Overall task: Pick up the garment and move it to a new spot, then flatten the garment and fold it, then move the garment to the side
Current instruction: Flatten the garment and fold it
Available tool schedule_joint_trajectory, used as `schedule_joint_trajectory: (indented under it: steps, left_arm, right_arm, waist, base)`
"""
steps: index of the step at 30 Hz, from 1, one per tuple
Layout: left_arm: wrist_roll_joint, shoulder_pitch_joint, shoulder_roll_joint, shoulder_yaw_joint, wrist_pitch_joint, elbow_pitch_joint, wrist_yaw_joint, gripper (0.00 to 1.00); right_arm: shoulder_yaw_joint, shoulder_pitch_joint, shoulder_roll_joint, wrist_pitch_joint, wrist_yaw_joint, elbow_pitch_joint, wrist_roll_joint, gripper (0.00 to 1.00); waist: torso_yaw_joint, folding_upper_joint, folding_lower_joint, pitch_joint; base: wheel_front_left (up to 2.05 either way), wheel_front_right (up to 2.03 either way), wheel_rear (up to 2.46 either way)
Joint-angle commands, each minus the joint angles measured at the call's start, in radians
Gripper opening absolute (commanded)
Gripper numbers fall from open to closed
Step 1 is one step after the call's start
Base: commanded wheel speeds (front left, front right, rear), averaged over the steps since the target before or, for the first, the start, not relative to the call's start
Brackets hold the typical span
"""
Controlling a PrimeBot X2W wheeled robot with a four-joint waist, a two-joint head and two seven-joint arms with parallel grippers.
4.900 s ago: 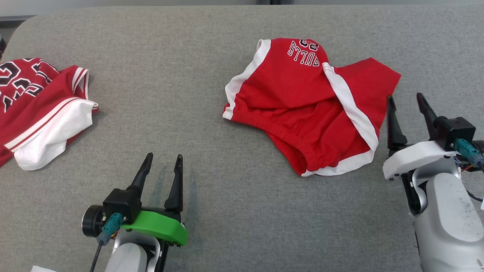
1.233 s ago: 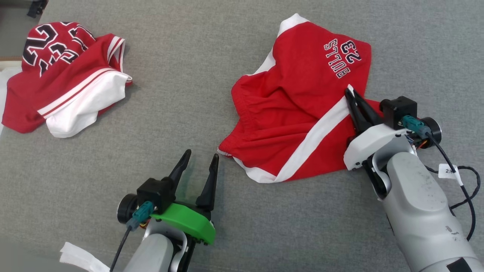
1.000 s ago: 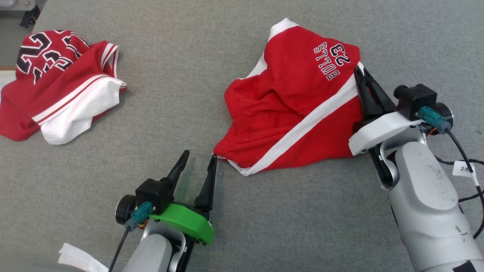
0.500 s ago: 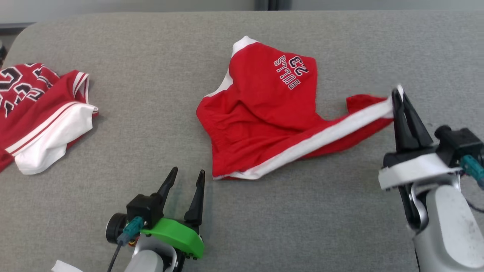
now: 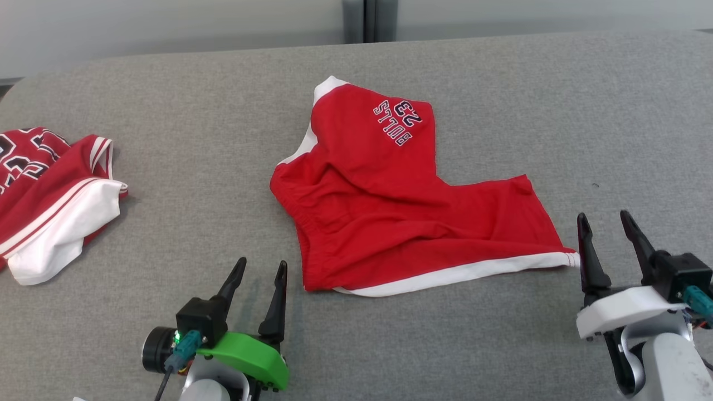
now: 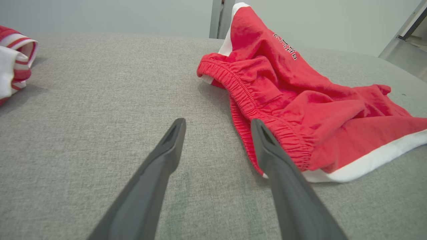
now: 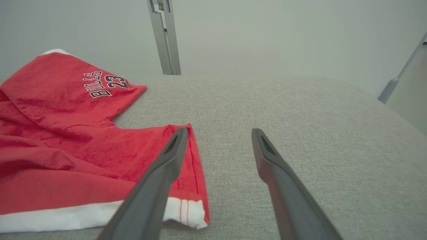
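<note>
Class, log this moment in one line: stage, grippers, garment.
stage: flattening | left gripper: open, near waistband | right gripper: open, beside leg hem | red shorts: spread, unfolded

A grey fabric table (image 5: 167,139) bears red shorts (image 5: 390,211) and a crumpled jersey (image 5: 50,189).

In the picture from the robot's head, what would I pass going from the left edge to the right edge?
Crumpled red and white jersey → left gripper, open → red shorts spread on the grey table → right gripper, open.
</note>
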Motion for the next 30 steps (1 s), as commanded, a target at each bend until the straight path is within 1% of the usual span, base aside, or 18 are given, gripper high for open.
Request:
schedule_joint_trajectory:
  steps: [1, 4, 10, 15, 22, 23, 24, 25, 26, 27, 30]
  left_arm:
    - [0.012, 0.011, 0.001, 0.002, -0.001, -0.003, -0.003, 1.0]
    - [0.002, 0.018, 0.002, -0.026, -0.001, -0.011, -0.003, 1.0]
    - [-0.077, 0.012, 0.024, -0.139, -0.001, -0.008, -0.003, 1.0]
    - [-0.146, -0.033, 0.043, -0.195, -0.001, 0.009, -0.003, 1.0]
    - [-0.26, -0.103, 0.074, -0.29, -0.001, 0.068, -0.003, 1.0]
    - [-0.268, -0.112, 0.076, -0.296, -0.001, 0.068, -0.003, 0.89]
    - [-0.278, -0.121, 0.079, -0.3, -0.001, 0.068, -0.003, 0.51]
    - [-0.284, -0.126, 0.083, -0.303, -0.001, 0.069, -0.003, 0.36]
    - [-0.286, -0.136, 0.09, -0.308, -0.001, 0.068, -0.003, 0.04]
    - [-0.287, -0.144, 0.094, -0.309, -0.001, 0.068, -0.003, 0.0]
    - [-0.29, -0.175, 0.104, -0.313, -0.001, 0.079, -0.003, 0.0]
  right_arm:
    - [0.007, -0.022, -0.004, 0.0, -0.002, -0.02, 0.004, 1.0]
    - [0.023, -0.035, -0.004, 0.0, -0.002, -0.038, 0.009, 1.0]
    - [0.055, -0.044, -0.004, 0.0, -0.002, -0.037, 0.017, 1.0]
    - [0.072, -0.042, -0.004, 0.0, -0.002, -0.029, 0.015, 1.0]
    - [0.077, -0.049, -0.004, 0.0, -0.002, -0.026, 0.01, 1.0]
    - [0.077, -0.051, -0.004, 0.0, -0.002, -0.026, 0.011, 1.0]
    - [0.078, -0.053, -0.004, 0.0, -0.002, -0.027, 0.011, 1.0]
    - [0.079, -0.055, -0.004, 0.0, -0.002, -0.029, 0.012, 1.0]
    - [0.081, -0.057, -0.004, 0.0, -0.002, -0.031, 0.014, 1.0]
    - [0.083, -0.059, -0.004, 0.0, -0.002, -0.033, 0.014, 1.0]
    - [0.095, -0.072, -0.004, 0.0, -0.002, -0.037, 0.017, 1.0]
  waist:
    - [0.004, -0.0001, 0.0, -0.005]
    - [0.009, -0.0001, 0.0, -0.014]
    - [0.012, -0.0001, 0.0, -0.016]
    - [-0.003, -0.0001, 0.0, 0.005]
    - [-0.03, -0.0001, 0.0, 0.029]
    - [-0.033, -0.0001, 0.0, 0.032]
    - [-0.035, -0.0001, 0.0, 0.037]
    - [-0.037, -0.0001, 0.0, 0.041]
    - [-0.04, -0.0001, 0.0, 0.048]
    - [-0.042, -0.0001, 0.0, 0.054]
    - [-0.051, -0.0001, 0.0, 0.081]
  base:
    - [0.0, 0.0, 0.0]
    - [0.0, 0.0, 0.0]
    - [0.0, 0.0, 0.0]
    - [0.0, 0.0, 0.0]
    - [0.0, 0.0, 0.0]
    - [0.0, 0.0, 0.0]
    - [0.0, 0.0, 0.0]
    - [0.0, 0.0, 0.0]
    - [0.0, 0.0, 0.0]
    - [0.0, 0.0, 0.0]
    - [0.0, 0.0, 0.0]
